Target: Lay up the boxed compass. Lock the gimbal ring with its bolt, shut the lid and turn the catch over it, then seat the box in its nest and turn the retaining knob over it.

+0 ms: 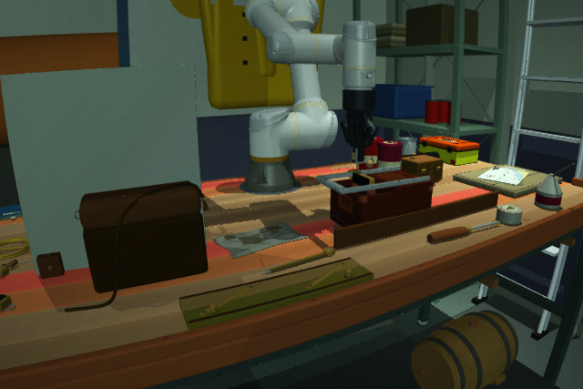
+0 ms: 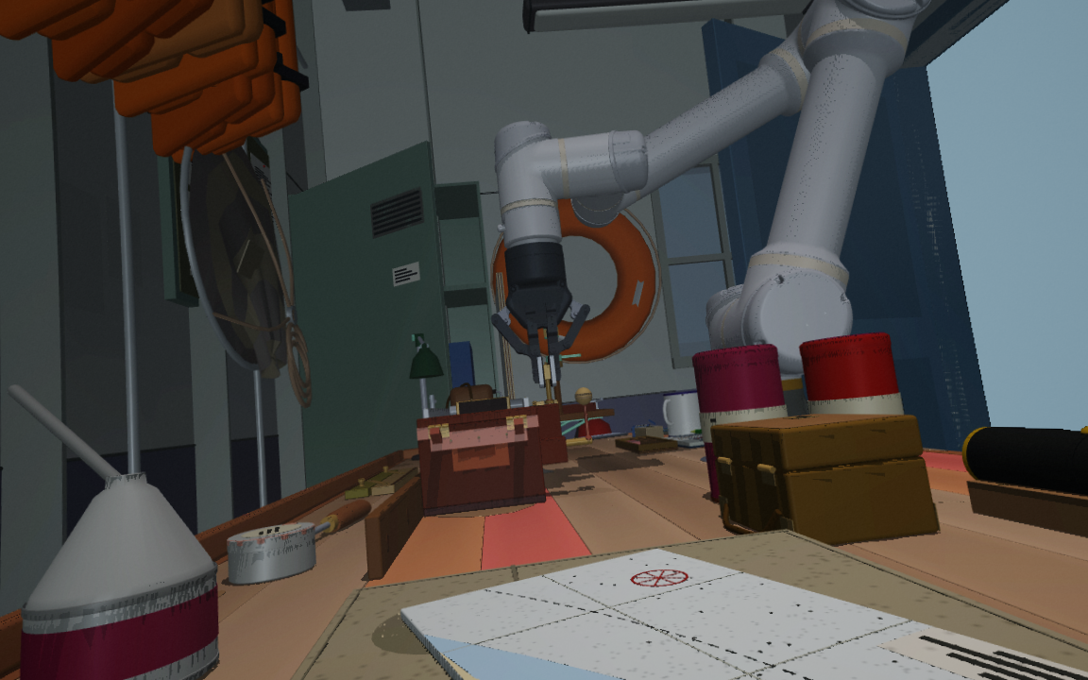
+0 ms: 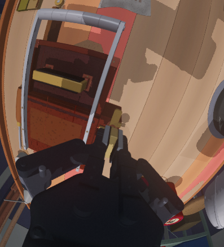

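Observation:
A small brass retaining knob [image 3: 112, 138] stands at the back side of the nest, and it is gripped by my gripper [image 3: 111, 142] [image 2: 546, 370] [image 1: 356, 155], which has closed on its upright tab. The dark red compass box [image 1: 381, 196] [image 2: 481, 457] [image 3: 64, 110] sits in the nest beside it, its lid down with a brass catch bar [image 3: 60, 80] lying across the top. A grey metal frame [image 3: 72, 70] [image 1: 372, 177] loops over the box.
The bench's long front edge runs past the box, with a dark wooden batten [image 1: 414, 224] along it. A brown chest [image 2: 823, 478] [image 1: 422, 166] and two red canisters [image 2: 793, 372] stand near the arm's base. A chart board [image 2: 667, 609], a funnel-shaped can [image 2: 121, 567] and a satchel [image 1: 141, 234] lie farther off.

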